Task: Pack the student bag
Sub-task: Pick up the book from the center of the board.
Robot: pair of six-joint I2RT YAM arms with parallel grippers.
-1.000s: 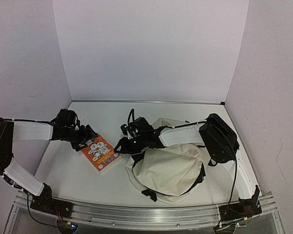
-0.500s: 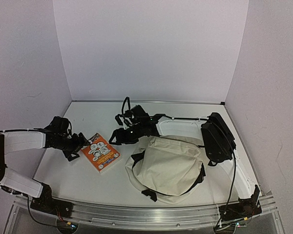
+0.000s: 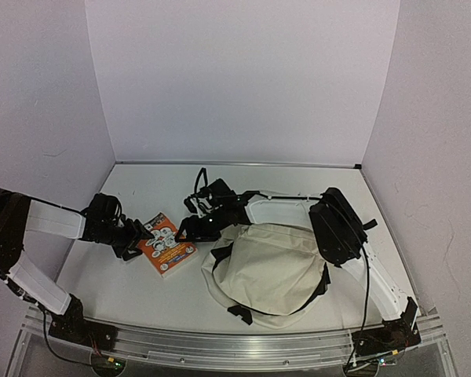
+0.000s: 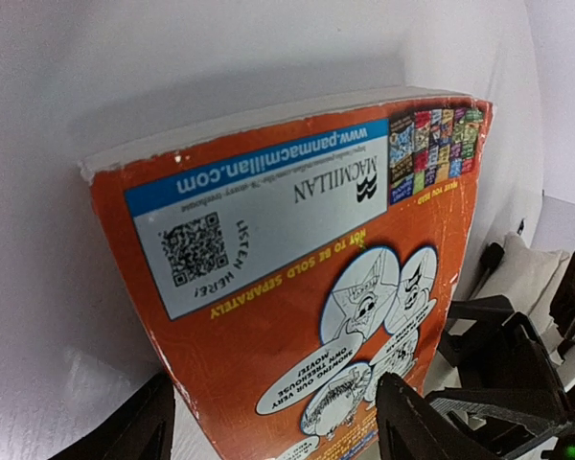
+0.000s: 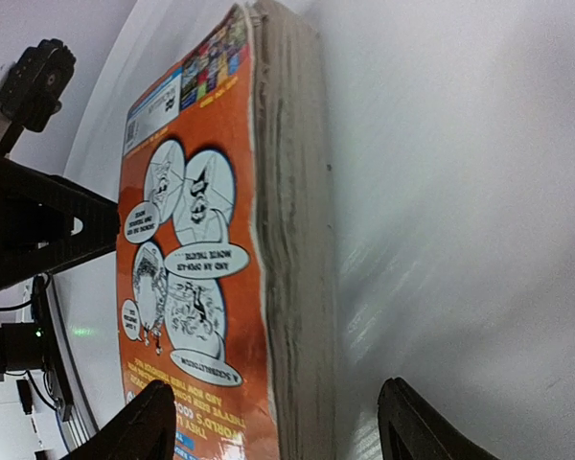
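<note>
bag (image 3: 263, 271): cream, slumped on table (image 3: 133, 290), right of centre. book (image 3: 166, 245): orange, flat, just left of bag. left gripper (image 4: 273, 422): spread, straddling book's corner. right gripper (image 5: 268, 417): spread, at book's page edge.

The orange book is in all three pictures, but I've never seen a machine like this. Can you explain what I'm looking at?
It is a pair of robot arms bolted to the near edge of a white table. The wide picture looks down from above and behind them. The other two come from a camera on each wrist, so the dark prongs at the bottom are that arm's own fingers. On the table lie the orange book and a cream backpack. The left gripper and the right gripper sit at opposite sides of the book, both open. Nothing is held.
</note>
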